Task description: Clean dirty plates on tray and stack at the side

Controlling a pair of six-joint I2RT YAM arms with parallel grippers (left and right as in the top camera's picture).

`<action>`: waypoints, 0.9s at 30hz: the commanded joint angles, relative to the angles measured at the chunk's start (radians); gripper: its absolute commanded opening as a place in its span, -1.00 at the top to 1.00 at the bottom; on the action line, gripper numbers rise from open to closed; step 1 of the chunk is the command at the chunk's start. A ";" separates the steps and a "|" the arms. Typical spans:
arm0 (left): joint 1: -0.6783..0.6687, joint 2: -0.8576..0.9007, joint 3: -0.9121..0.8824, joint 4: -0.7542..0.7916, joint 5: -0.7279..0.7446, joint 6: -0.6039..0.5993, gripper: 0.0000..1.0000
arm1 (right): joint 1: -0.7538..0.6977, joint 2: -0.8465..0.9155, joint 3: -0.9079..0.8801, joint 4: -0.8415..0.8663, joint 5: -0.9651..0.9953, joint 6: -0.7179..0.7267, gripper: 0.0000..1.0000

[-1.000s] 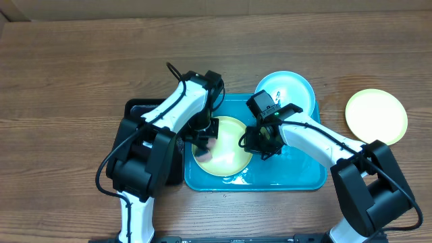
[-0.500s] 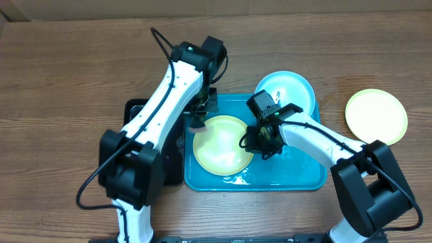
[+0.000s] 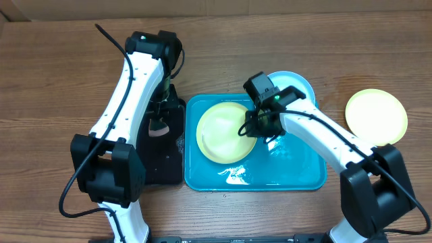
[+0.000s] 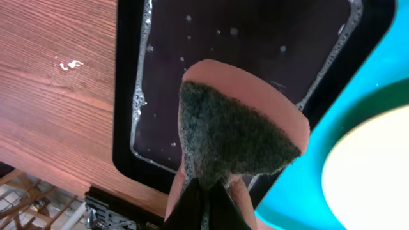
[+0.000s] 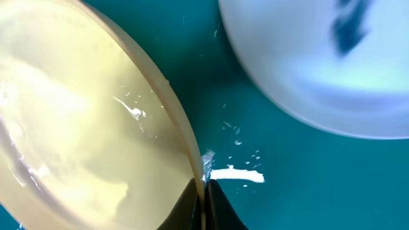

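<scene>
My right gripper (image 5: 203, 188) is clenched on the rim of the yellow-green plate (image 3: 223, 131), which fans out ahead of my fingertips over the tray (image 3: 297, 177), so I should lift gently, clear of the cyan plate (image 5: 307, 64) alongside, while my left gripper (image 4: 206, 191) grasps the sponge (image 4: 236, 128).

This looks like a robotics lab bench. In the overhead view the left arm (image 3: 125, 93) and the right arm (image 3: 317, 133), white with black joints, rise from the lower edge over a wood-grain table (image 3: 54, 81). A loose black cable (image 3: 110, 37) trails at upper left, and brown cardboard (image 3: 223, 5) lines the top edge.
</scene>
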 commanded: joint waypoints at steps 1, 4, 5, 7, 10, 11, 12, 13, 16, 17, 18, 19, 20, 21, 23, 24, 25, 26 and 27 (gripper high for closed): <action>-0.002 -0.029 0.019 0.000 -0.017 0.010 0.91 | -0.003 -0.074 0.076 -0.032 0.100 -0.019 0.92; -0.002 -0.029 0.019 0.005 -0.017 0.010 0.91 | -0.003 -0.097 0.097 -0.060 0.149 -0.014 0.92; -0.002 -0.029 0.019 0.010 -0.017 0.014 0.91 | -0.003 -0.104 0.098 -0.063 0.156 -0.014 0.92; -0.002 -0.029 0.019 0.017 -0.017 0.014 0.92 | -0.004 -0.117 0.098 -0.070 0.152 -0.018 0.92; -0.002 -0.029 0.019 0.023 -0.018 0.026 0.91 | -0.004 -0.132 0.098 -0.081 0.108 -0.001 0.92; -0.002 -0.029 0.019 0.026 -0.018 0.032 0.91 | -0.004 -0.135 0.098 -0.086 0.081 0.014 0.92; -0.002 -0.029 0.019 0.029 -0.020 0.032 0.91 | -0.004 -0.137 0.098 -0.096 0.056 0.047 0.92; 0.000 -0.029 0.019 0.032 -0.021 0.032 0.91 | -0.004 -0.137 0.098 -0.111 0.036 0.092 0.92; 0.010 -0.029 0.019 0.047 -0.019 0.039 0.92 | -0.004 -0.137 0.098 -0.171 -0.054 0.200 0.92; 0.012 -0.029 0.019 0.047 -0.018 0.039 0.91 | -0.004 -0.137 0.098 -0.181 -0.084 0.209 0.92; 0.016 -0.029 0.019 0.047 -0.017 0.042 0.92 | -0.004 -0.137 0.098 -0.190 -0.125 0.209 0.92; 0.018 -0.029 0.019 0.047 -0.017 0.046 0.92 | -0.004 -0.137 0.098 -0.196 -0.155 0.209 0.92; 0.023 -0.029 0.019 0.047 -0.017 0.054 0.92 | -0.004 -0.137 0.098 -0.201 -0.182 0.209 0.92; 0.026 -0.029 0.019 0.047 -0.017 0.059 0.91 | -0.004 -0.137 0.098 -0.204 -0.217 0.208 0.92; 0.030 -0.029 0.019 0.046 -0.017 0.065 0.92 | -0.004 -0.137 0.098 -0.207 -0.277 0.208 0.92; 0.031 -0.029 0.019 0.046 -0.017 0.065 0.91 | -0.004 -0.137 0.098 -0.205 -0.306 0.208 0.92; 0.033 -0.029 0.019 0.046 -0.017 0.066 0.92 | -0.004 -0.137 0.098 -0.197 -0.336 0.208 0.92; 0.035 -0.029 0.019 0.046 -0.017 0.068 0.92 | -0.004 -0.137 0.098 -0.187 -0.357 0.208 0.92; 0.037 -0.029 0.019 0.046 -0.017 0.071 0.91 | -0.004 -0.137 0.098 -0.171 -0.377 0.208 0.92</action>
